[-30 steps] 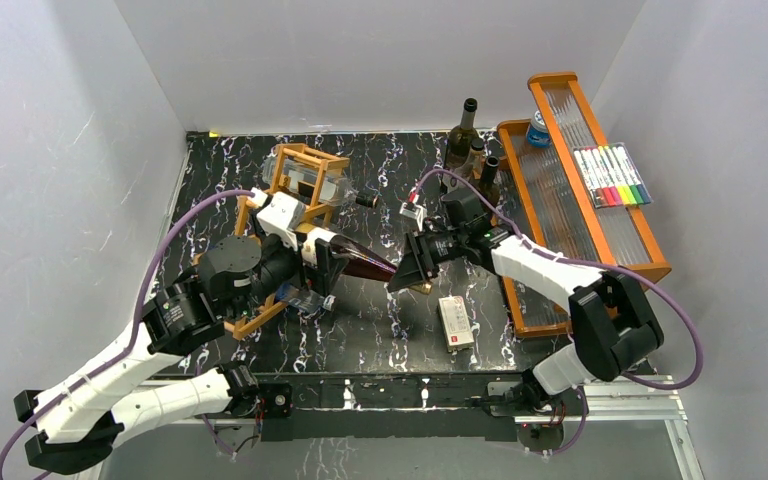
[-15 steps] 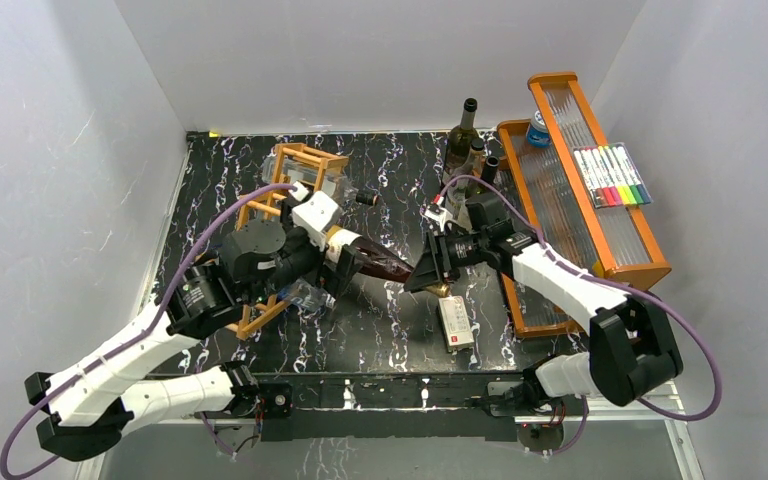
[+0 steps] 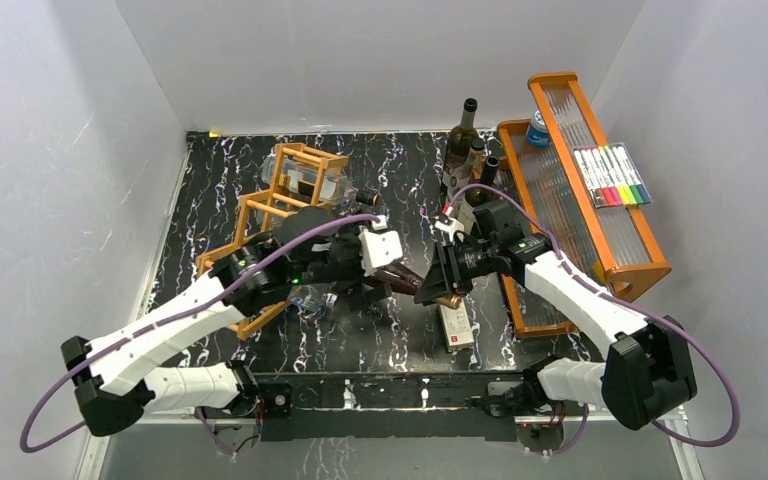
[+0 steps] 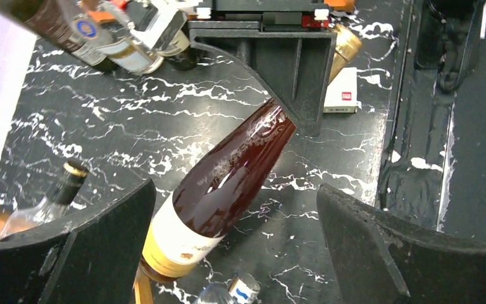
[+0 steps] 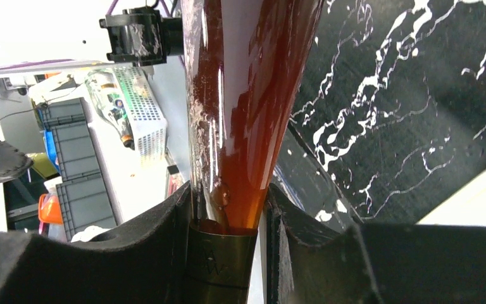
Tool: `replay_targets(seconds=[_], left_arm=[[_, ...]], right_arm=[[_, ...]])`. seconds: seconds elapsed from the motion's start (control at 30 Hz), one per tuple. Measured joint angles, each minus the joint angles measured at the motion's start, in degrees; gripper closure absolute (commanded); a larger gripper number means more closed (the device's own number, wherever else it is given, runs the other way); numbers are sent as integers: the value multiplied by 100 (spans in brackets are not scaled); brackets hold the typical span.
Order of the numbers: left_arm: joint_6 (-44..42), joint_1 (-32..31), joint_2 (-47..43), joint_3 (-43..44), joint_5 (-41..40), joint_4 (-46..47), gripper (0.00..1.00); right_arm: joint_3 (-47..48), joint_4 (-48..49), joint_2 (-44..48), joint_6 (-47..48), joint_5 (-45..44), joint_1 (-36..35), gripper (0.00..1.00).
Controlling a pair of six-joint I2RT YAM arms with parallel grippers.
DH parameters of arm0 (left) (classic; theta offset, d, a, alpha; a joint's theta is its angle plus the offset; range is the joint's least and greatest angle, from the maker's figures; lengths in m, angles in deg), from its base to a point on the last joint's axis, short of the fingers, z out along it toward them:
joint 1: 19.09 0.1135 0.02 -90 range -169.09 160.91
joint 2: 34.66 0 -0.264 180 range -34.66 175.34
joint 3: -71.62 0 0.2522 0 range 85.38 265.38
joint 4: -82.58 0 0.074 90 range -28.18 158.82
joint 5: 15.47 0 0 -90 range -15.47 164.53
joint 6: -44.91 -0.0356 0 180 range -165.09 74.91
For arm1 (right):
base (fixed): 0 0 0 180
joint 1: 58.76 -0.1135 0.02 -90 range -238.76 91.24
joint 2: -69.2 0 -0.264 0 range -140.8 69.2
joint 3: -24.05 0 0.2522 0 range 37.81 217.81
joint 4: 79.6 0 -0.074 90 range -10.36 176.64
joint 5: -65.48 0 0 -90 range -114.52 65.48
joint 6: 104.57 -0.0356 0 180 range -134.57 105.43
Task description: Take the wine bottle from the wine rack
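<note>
The wine bottle (image 3: 401, 273) is dark brown with a white and yellow label (image 4: 177, 244) and lies slanted low over the table. My right gripper (image 3: 439, 288) is shut on its neck (image 5: 240, 158), just above the gold foil cap (image 5: 220, 266). My left gripper (image 4: 235, 190) stands open, one finger on each side of the bottle's body and neither touching it. The orange-brown wine rack (image 3: 260, 215) lies left of both grippers. One rack bar (image 4: 140, 292) shows by the bottle's base; whether they touch I cannot tell.
A clear bottle (image 3: 312, 182) lies in the rack's far cell and another (image 3: 305, 300) at its near end. Upright bottles (image 3: 465, 135) stand at the back. The tiered tray (image 3: 600, 215) with markers (image 3: 612, 176) and a blue can (image 3: 538, 130) lines the right. A white box (image 3: 456, 326) lies below my right gripper.
My right gripper has drawn the bottle's neck to the right and nearer, sliding the bottle out of the rack. My left arm has swung right along the bottle, jaws still open.
</note>
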Motion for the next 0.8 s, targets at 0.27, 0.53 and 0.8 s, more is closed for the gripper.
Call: replay_targets(seconds=[0.27, 0.53, 0.8], left_arm=[[-822, 0, 549, -509, 966, 769, 2], [-1023, 0, 1036, -1001, 1620, 1650, 3], [-907, -22, 1523, -1259, 1845, 2518, 27]], right_arm=[[81, -922, 186, 236, -188, 0, 100], [426, -1388, 407, 400, -302, 0, 100], [516, -1506, 417, 505, -293, 0, 100]])
